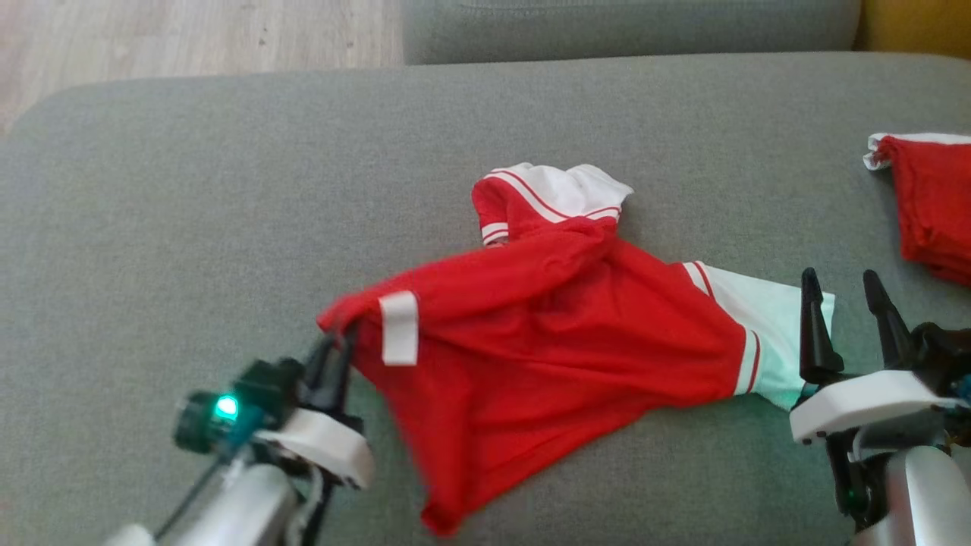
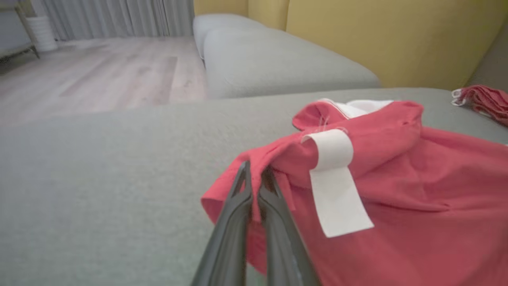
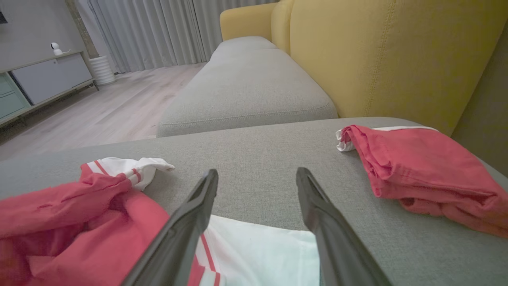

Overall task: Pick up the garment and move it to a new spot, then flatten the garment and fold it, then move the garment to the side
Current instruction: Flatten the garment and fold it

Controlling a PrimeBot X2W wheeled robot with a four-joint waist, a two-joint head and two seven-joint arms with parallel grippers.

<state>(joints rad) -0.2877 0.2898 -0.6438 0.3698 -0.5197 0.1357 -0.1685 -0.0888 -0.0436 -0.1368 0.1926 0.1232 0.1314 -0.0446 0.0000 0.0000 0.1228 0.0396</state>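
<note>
Grey couch cushion holds a crumpled red shirt with white sleeves, mid-frame. Left gripper pinches its red edge; right gripper has jaws spread wide.

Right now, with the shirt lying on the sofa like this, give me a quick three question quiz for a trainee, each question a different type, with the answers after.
1. True or false: the left gripper is shut on an edge of the red garment.
2. Multiple choice: the right gripper is A) shut and holding nothing, B) open, with its fingers by the garment's white sleeve, C) shut on the collar.
3. Fill in: the second red garment, lying folded, is on the robot's ____ side.

Key: 1 true. 2 B. 3 right.
</note>
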